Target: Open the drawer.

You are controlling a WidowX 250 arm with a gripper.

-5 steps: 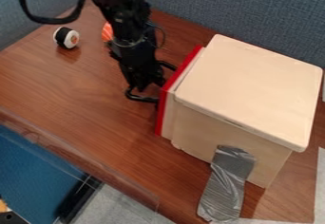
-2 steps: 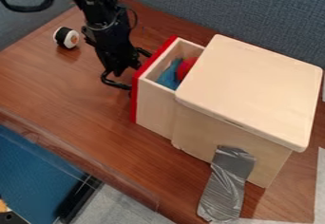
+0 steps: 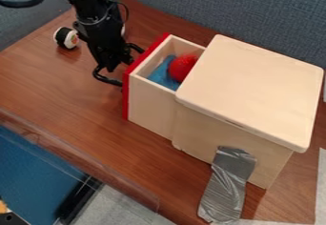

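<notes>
Brown wood-grain tbl w/ pale wooden box, toy sushi roll & grey tape.

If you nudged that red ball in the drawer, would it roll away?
The red ball would probably roll easily, as it looks round. It likely wouldn't get far, though: the drawer has raised walls, and the crumpled-looking blue item beside it might slow it.

Room for me over tabletop, centre left. Red drawer front and box block rightward; sushi roll obstructs upper left.
</notes>
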